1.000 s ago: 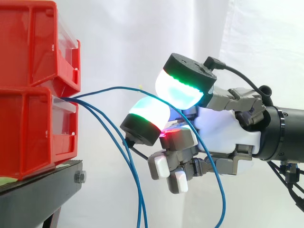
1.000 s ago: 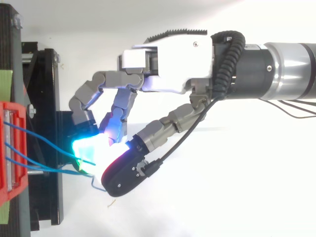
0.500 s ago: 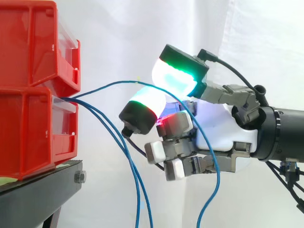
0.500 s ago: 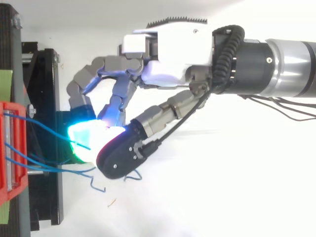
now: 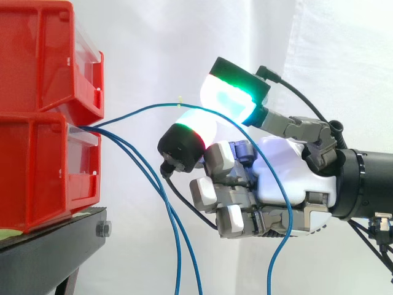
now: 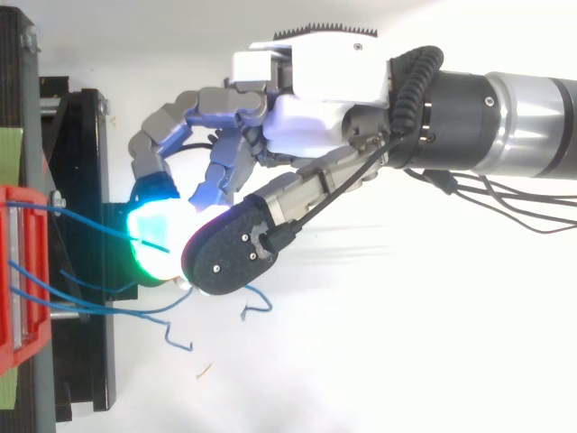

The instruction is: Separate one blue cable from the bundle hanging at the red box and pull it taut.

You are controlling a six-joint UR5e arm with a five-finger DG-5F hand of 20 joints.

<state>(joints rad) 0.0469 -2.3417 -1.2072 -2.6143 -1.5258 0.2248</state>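
The hand sits at the centre right of the side view, its wrist running off the right edge. Its fingers are curled. Two glowing pads stand at the top, one white and green above and one white with a red rim just below and to the left of it. They close on one blue cable.

That cable leaves the front of the lower red bin at centre left and arcs up and to the right in a slack curve, not taut. It passes between the two pads, then drops across the palm to the bottom edge of the frame.

The other blue cables come out of the same bin front and hang down and to the right, apart from the hand, to the bottom edge. An upper red bin sits on the lower one, and both rest on a black stand at lower left, before a white curtain.

In the top view the hand reaches in from the right edge. The pinched cable runs from the bin at the left edge into the cyan pad. Loose blue ends lie on the white surface below the hand.
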